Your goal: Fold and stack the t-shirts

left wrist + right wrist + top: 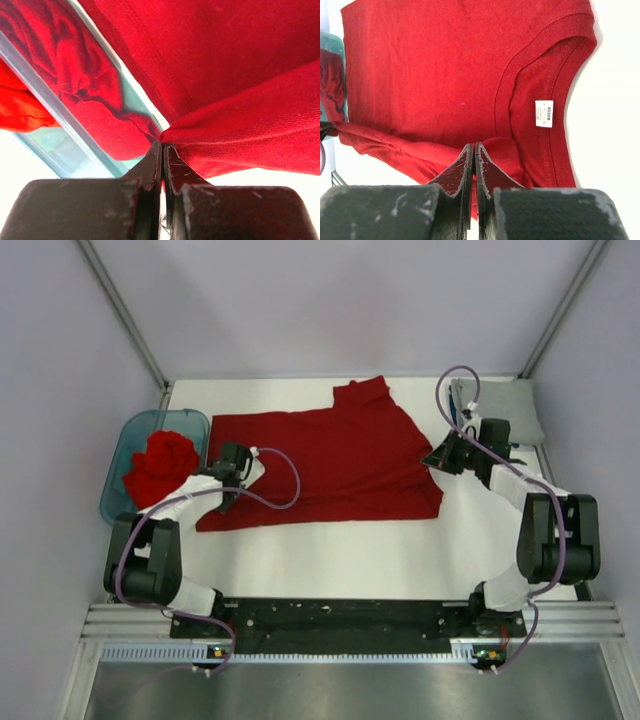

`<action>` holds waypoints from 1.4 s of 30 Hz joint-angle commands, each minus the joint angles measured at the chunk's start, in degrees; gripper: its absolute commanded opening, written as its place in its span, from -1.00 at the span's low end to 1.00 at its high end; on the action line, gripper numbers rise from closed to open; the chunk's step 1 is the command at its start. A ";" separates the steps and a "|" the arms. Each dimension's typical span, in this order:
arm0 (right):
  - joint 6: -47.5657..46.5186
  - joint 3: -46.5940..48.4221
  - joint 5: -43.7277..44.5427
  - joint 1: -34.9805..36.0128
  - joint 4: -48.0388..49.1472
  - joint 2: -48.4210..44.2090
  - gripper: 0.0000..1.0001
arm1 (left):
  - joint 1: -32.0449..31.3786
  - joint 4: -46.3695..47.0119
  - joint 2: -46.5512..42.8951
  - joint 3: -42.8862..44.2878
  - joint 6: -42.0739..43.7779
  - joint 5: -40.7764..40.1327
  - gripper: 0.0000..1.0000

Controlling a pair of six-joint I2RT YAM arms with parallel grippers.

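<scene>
A red t-shirt (330, 465) lies spread across the white table, one sleeve pointing to the back. My left gripper (232, 462) is shut on its left edge; the wrist view shows the cloth (240, 125) pinched at the fingertips. My right gripper (443, 455) is shut on the shirt's right side near the collar, where the red cloth (420, 75) and its white neck tag (544, 113) show. A second red shirt (160, 465) lies crumpled in the teal tub (125, 440). A grey shirt (510, 410) lies folded at the back right.
The teal tub stands at the table's left edge, close beside my left gripper; its wall (45, 105) fills the left of the left wrist view. Grey enclosure walls stand on three sides. The arm bases sit on a black rail (345, 620) at the near edge.
</scene>
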 commanded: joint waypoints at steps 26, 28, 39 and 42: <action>-7.99 32.38 18.55 1.67 -25.77 16.10 -0.19 | -2.55 3.96 2.67 10.64 2.25 -6.62 -0.11; -7.99 28.18 24.37 1.67 -28.08 10.40 -0.13 | -4.83 0.97 -1.29 8.80 4.27 -1.01 -0.12; -4.66 -4.00 23.87 1.85 -26.51 -14.32 0.34 | -8.53 -7.23 -10.36 -3.33 15.61 13.89 0.00; -2.81 -8.75 22.20 1.85 -22.04 -15.82 0.34 | -8.36 -3.02 -8.96 -6.32 17.28 9.67 0.04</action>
